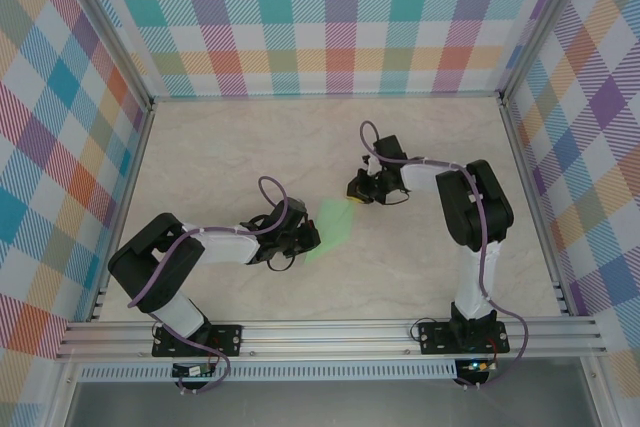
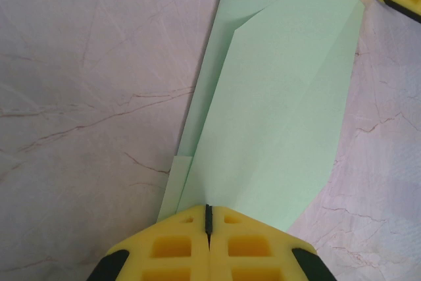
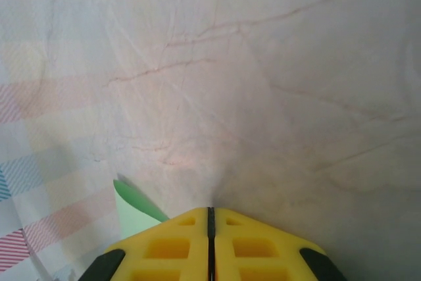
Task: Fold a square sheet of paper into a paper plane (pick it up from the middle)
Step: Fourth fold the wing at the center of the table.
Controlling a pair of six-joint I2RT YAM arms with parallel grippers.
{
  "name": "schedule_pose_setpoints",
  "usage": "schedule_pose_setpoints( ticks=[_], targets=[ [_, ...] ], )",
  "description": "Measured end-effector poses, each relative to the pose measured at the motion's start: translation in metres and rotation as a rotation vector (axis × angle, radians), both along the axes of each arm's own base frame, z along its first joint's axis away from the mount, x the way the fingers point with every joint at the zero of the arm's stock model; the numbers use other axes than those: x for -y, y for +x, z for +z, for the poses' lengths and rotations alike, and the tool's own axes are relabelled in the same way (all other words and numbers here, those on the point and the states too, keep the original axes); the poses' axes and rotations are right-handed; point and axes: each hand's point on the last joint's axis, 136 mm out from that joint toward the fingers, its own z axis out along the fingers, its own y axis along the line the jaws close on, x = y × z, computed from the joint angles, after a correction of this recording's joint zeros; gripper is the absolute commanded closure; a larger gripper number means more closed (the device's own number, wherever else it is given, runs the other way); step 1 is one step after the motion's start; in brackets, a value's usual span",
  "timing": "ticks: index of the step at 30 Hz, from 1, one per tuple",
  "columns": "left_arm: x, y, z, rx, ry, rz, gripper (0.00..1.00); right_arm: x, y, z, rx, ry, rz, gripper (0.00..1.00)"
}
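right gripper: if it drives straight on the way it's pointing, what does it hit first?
Bare table, most likely. The right gripper, shut, seems angled down at it with nothing in line. The paper plane pokes out beside its tip, off that path. Depth is unclear.

We logged a pale, marble-patterned table top (image 1: 250, 147) with thin reddish veins. Plaid panels in teal, orange, purple and red formed the far wall (image 1: 340, 17), the left wall (image 1: 50, 147) and the right wall (image 1: 590, 127). An aluminium post (image 1: 105, 27) framed the far-left corner. Aluminium rails (image 1: 330, 337) ran along the near edge. Lighting was even, and the glossy top faintly mirrored the plaid.
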Motion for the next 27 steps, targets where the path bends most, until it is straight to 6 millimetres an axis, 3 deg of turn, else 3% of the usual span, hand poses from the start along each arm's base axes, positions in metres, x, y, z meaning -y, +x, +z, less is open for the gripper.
schedule_pose_setpoints(
  ticks=[4, 8, 11, 13, 17, 20, 27],
  targets=[
    [0.0, 0.0, 0.0, 0.0, 0.0, 0.0, 1.0, 0.004, 0.002, 0.004, 0.01, -0.006, -0.003, 0.87],
    [0.0, 0.0, 0.0, 0.0, 0.0, 0.0, 1.0, 0.001, 0.001, 0.027, 0.056, 0.031, 0.006, 0.87],
    [0.0, 0.0, 0.0, 0.0, 0.0, 0.0, 1.0, -0.011, -0.005, 0.047, 0.087, 0.09, 0.035, 0.89],
    [-0.001, -0.001, 0.0, -0.001, 0.001, 0.0, 1.0, -0.022, -0.014, 0.05, 0.09, 0.115, 0.065, 0.9],
    [-0.003, -0.003, 0.0, -0.001, 0.002, 0.0, 1.0, -0.044, -0.048, 0.037, 0.039, 0.126, 0.138, 0.91],
    [-0.003, -0.003, 0.0, -0.001, 0.002, 0.0, 1.0, -0.047, -0.065, 0.025, -0.001, 0.114, 0.155, 0.92],
    [-0.003, -0.003, 0.0, -0.002, 0.002, 0.0, 1.0, -0.03, -0.059, -0.002, -0.042, 0.052, 0.108, 0.93]
  ],
)
